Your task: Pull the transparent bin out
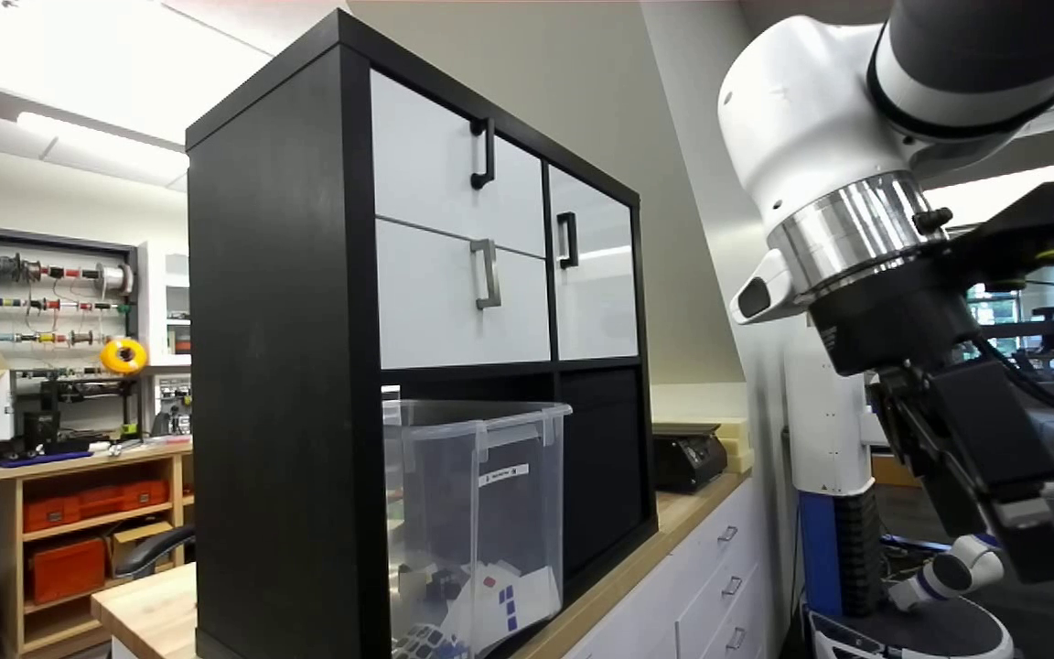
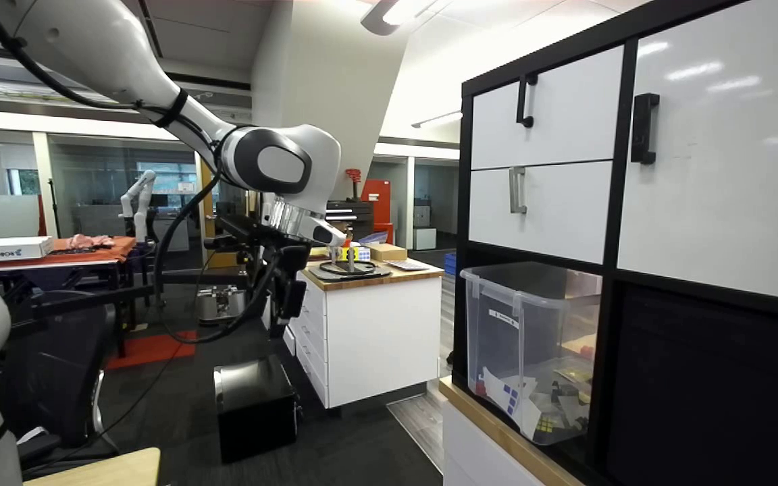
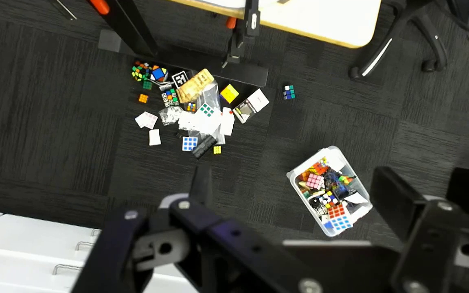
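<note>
The bin (image 1: 518,503) stood partway out of the shelf (image 1: 262,320), low centre in an exterior view, papers (image 1: 536,590) showing through its wall. Two white drawers (image 1: 435,302) sat above it; the bench (image 1: 637,563) lay below. The hand (image 3: 293,179), spread wide, hung at that frame's right, well apart from the bin. In the wrist view a tub (image 3: 307,166) of cubes (image 3: 314,181) stood on the floor (image 3: 55,101), lower right.

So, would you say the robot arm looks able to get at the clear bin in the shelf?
Probably yes: in both exterior views nothing stands in front of the bin, and the fingers are apart and empty. The arm hangs away from the shelf, though, so it must move over first.
</note>
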Controlling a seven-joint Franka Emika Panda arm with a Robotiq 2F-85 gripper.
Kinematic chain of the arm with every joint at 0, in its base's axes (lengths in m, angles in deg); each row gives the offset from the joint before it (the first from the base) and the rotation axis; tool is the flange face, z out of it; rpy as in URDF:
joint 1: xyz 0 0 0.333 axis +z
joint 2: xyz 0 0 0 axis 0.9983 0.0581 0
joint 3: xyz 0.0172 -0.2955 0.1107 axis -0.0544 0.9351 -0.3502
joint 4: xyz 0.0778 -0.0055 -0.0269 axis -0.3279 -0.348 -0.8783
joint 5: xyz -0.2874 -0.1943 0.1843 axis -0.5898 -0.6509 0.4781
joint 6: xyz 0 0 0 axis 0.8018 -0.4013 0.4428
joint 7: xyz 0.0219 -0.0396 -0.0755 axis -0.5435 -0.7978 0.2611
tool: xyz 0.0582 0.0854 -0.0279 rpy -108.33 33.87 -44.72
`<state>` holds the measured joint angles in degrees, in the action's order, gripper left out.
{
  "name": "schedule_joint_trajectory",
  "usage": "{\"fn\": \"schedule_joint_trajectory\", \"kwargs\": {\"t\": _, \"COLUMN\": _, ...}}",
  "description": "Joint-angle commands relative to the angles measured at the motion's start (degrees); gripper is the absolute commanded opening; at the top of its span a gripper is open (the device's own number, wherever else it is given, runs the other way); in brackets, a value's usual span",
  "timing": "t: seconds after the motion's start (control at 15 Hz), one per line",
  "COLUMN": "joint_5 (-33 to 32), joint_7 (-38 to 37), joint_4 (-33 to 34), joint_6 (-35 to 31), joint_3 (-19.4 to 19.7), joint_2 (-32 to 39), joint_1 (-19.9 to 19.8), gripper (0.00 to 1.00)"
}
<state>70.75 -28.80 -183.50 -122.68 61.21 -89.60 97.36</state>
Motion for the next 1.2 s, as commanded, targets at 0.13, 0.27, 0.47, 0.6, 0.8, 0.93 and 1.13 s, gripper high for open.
{"fn": "schedule_joint_trajectory", "kwargs": {"t": 0.13, "joint_5": -4.26, "joint_7": -2.33, "joint_4": -1.16, "joint_6": -7.88, "joint_3": -1.66, "joint_2": -0.47, "joint_1": -0.78, "gripper": 1.00}}
{"fn": "schedule_joint_trajectory", "kwargs": {"t": 0.27, "joint_5": -5.90, "joint_7": -1.88, "joint_4": -0.96, "joint_6": -11.76, "joint_3": -1.75, "joint_2": -0.05, "joint_1": -0.85, "gripper": 1.00}}
{"fn": "schedule_joint_trajectory", "kwargs": {"t": 0.47, "joint_5": -9.50, "joint_7": -0.80, "joint_4": 0.15, "joint_6": -17.08, "joint_3": -1.46, "joint_2": 1.25, "joint_1": -1.31, "gripper": 1.00}}
{"fn": "schedule_joint_trajectory", "kwargs": {"t": 0.6, "joint_5": -12.19, "joint_7": 0.27, "joint_4": 1.30, "joint_6": -20.31, "joint_3": -1.01, "joint_2": 2.54, "joint_1": -1.78, "gripper": 1.00}}
{"fn": "schedule_joint_trajectory", "kwargs": {"t": 0.8, "joint_5": -16.46, "joint_7": 2.01, "joint_4": 3.20, "joint_6": -24.51, "joint_3": -0.44, "joint_2": 4.67, "joint_1": -2.61, "gripper": 1.00}}
{"fn": "schedule_joint_trajectory", "kwargs": {"t": 0.93, "joint_5": -19.00, "joint_7": 3.83, "joint_4": 4.78, "joint_6": -26.89, "joint_3": 0.03, "joint_2": 6.38, "joint_1": -3.12, "gripper": 1.00}}
{"fn": "schedule_joint_trajectory", "kwargs": {"t": 1.13, "joint_5": -22.68, "joint_7": 5.71, "joint_4": 7.97, "joint_6": -29.36, "joint_3": 0.58, "joint_2": 9.58, "joint_1": -4.00, "gripper": 1.00}}
